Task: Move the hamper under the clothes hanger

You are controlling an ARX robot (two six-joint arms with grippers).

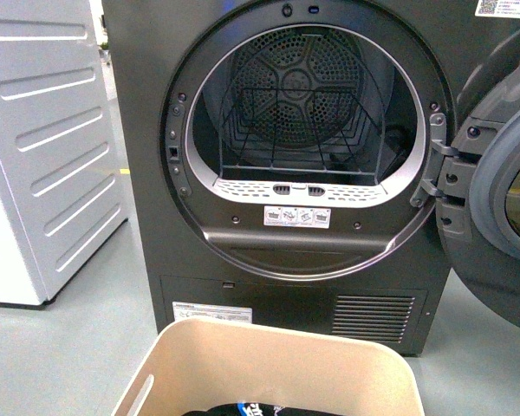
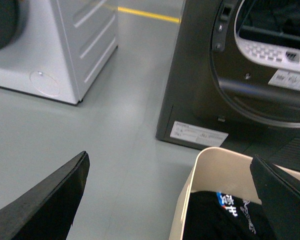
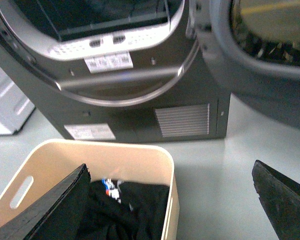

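The cream hamper point(image 1: 269, 360) stands on the floor at the bottom of the front view, right in front of the dark grey dryer. It holds black clothing point(image 2: 225, 220) with a blue and white print. The hamper also shows in the left wrist view point(image 2: 212, 165) and the right wrist view point(image 3: 115, 160). My left gripper point(image 2: 175, 200) is open over the hamper's left rim, one finger point(image 2: 50, 200) above the floor. My right gripper point(image 3: 172, 205) is open over the hamper's right rim. The clothes hanger is out of view.
The dryer point(image 1: 147, 130) has its round door point(image 1: 503, 191) swung open to the right, with a wire rack inside the drum. A white appliance point(image 1: 43, 139) stands to the left. Grey floor point(image 2: 115, 150) with a yellow line lies between them.
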